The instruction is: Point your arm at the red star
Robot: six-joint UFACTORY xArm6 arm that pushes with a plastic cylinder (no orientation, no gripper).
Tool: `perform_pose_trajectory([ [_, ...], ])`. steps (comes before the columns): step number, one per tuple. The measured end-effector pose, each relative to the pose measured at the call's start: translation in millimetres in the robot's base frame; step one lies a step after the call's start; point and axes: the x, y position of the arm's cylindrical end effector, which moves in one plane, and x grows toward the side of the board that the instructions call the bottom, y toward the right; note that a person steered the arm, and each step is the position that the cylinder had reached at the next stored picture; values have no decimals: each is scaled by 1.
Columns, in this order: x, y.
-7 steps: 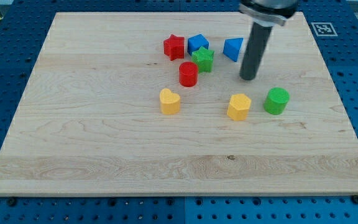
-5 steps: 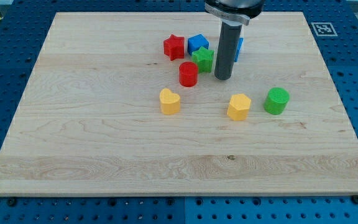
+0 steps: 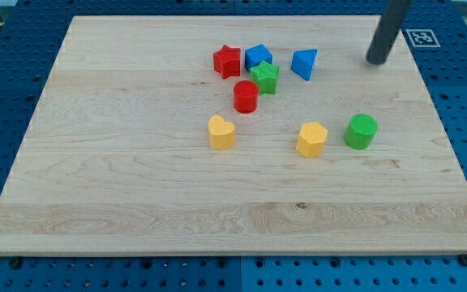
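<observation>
Camera view, one moment, contents of the wooden counter (image 3: 136,186):

- Red star (image 3: 227,61): toward the view's top, left end of the cluster, just beside the blue block (image 3: 258,56).
- Green star (image 3: 265,77): touching or nearly touching the blue block, below it.
- Blue triangular block (image 3: 304,62): right of the cluster, apart from it.
- Red cylinder (image 3: 246,96): just below the green star.
- Yellow heart-shaped block (image 3: 221,131): lower left, alone.
- Yellow hexagonal block (image 3: 312,139) and green cylinder (image 3: 361,131): near each other, lower right.
- My tip (image 3: 375,60): near the counter's upper right, well apart from the red star, right of the blue triangular block, touching no block.
- Jaws: none fitted; I carry only the rod.
</observation>
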Motion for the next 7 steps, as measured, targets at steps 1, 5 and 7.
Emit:
perform_pose_trajectory([
  [1,-26,-62],
  [5,-22,-289],
  [7,7,-337],
])
